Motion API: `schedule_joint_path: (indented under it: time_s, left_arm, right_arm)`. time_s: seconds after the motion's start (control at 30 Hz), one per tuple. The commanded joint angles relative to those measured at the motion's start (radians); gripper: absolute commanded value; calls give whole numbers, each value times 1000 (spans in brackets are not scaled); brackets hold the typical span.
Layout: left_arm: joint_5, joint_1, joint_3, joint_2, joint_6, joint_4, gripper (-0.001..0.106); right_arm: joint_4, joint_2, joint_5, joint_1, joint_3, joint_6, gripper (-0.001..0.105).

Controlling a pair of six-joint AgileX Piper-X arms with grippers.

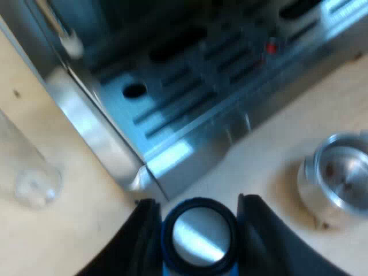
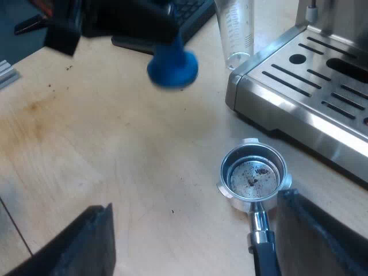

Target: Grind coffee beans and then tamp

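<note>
Skidding is the failure you are courting. The metal holder [image 2: 253, 175] is lying loose on the pale wooden table [image 2: 115, 144], near the espresso machine [image 1: 190, 98] and its slotted steel drip tray. Nothing is gripping its dark handle, because your right gripper [image 2: 195, 202] is hanging wide open and empty above it. Your left gripper [image 1: 198, 202] is clamping the blue tamper [image 1: 198, 238] between its black fingers, flat polished face showing, and is carrying it above the table, well apart from the holder. If you are pressing down from here, I judge that smooth round steel on smooth wood is going to slide or tip. An off-centre approach is going to catch the basket's thin rim. You are also risking a pointless tamp, since the basket is showing only a few dark specks on bare shiny metal, so the grinding looks undone to me. The measuring glass [image 2: 234, 34] is standing upright just beside the machine's corner. It is clear, tall, narrow and easily toppled, so any wide swing of the left arm is putting it at risk.
</note>
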Motion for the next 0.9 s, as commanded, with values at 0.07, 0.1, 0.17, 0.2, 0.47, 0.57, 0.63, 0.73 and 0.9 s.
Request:
schedule_joint_path:
  time_s: [0.07, 0.1, 0.17, 0.2, 0.47, 0.57, 0.63, 0.73, 0.9]
  left_arm:
    - [55, 14, 43, -9, 30, -83, 0]
    - [55, 14, 49, -9, 31, -92, 0]
    - [55, 14, 67, -9, 31, -117, 0]
    - [55, 14, 76, -6, 31, -128, 0]
    - [55, 14, 184, 64, 31, -339, 0]
    - [55, 14, 187, 97, 31, -363, 0]
    - [55, 14, 186, 140, 31, -391, 0]
    - [55, 14, 186, 183, 31, -412, 0]
    - [55, 14, 189, 257, 31, -457, 0]
  right_arm:
    - [-13, -7, -3, 1, 0, -10, 60]
    - [-13, -7, -3, 1, 0, -10, 60]
    - [-13, -7, -3, 1, 0, -10, 60]
    - [-13, -7, -3, 1, 0, -10, 60]
    - [-13, -7, -3, 1, 0, -10, 60]
    - [-13, -7, -3, 1, 0, -10, 60]
    - [-13, -7, -3, 1, 0, -10, 60]
    - [-13, -7, -3, 1, 0, -10, 60]
    - [-13, -7, -3, 1, 0, -10, 60]
